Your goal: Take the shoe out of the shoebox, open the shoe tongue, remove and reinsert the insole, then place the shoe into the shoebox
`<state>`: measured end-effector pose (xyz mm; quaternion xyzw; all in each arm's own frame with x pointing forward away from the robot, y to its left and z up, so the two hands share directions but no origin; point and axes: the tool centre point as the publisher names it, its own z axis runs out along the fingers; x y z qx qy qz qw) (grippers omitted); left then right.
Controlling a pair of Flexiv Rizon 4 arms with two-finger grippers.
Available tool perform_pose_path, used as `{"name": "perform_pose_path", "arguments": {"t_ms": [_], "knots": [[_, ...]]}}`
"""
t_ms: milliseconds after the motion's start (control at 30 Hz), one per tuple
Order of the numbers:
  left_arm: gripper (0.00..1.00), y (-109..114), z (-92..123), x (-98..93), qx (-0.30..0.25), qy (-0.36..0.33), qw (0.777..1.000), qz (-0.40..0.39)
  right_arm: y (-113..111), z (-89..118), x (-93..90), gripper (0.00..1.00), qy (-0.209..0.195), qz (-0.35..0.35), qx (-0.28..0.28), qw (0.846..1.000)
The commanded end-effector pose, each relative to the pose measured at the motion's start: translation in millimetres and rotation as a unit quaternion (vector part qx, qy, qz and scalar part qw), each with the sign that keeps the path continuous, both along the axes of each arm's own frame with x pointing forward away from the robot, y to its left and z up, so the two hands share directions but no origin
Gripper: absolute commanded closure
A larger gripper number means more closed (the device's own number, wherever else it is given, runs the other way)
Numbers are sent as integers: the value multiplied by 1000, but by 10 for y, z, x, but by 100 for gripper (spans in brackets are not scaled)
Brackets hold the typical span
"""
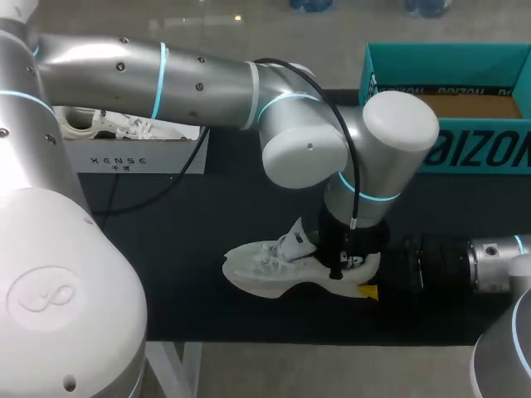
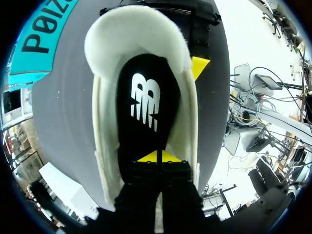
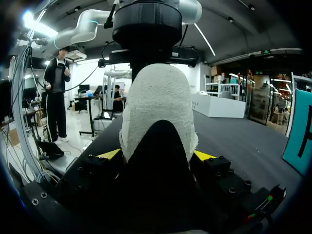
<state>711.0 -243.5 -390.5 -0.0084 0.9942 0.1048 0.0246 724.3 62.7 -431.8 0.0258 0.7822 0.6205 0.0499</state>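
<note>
resting on the dark table [image 1: 191,278], the shoe [image 1: 265,267] is clamped by the right end effector [image 3: 157,155]; left end effector [image 2: 157,157] unclear.

The table [image 1: 249,319] is covered by a dark ribbed mat [image 1: 199,249] that reaches its front edge, and a white leg [image 1: 176,365] stands under the near left corner. The floor [image 1: 315,373] in front of the table is pale grey and smooth. Behind the table it is the same grey, with a small bright glint [image 1: 238,16] of reflected light. In the right wrist view the ceiling [image 3: 243,29] is dark, and a very bright lamp [image 3: 29,19] shines high at one side. On the table's far end stands a long white box. In the left wrist view, tangled cables [image 2: 246,105] lie on the bright floor beside the table.
</note>
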Motion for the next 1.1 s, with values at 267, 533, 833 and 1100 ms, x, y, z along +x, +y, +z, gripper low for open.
{"name": "perform_pose_path", "arguments": {"t_ms": [267, 533, 833, 1100], "knots": [[100, -62, -23, -80, -7, -13, 1000, -14, 16, -21, 6, 100, 0, -1, -2, 1000], [70, -62, -61, -107, -10, -15, 1000, -20, 16, -21, 6, 100, 0, -1, -2, 1000], [64, -68, -100, -84, -9, -26, 999, -22, 16, -21, 6, 100, 0, -1, -2, 1000], [66, -89, -256, -68, -10, -39, 999, -28, 16, -21, 6, 100, 0, -1, -2, 1000]]}}
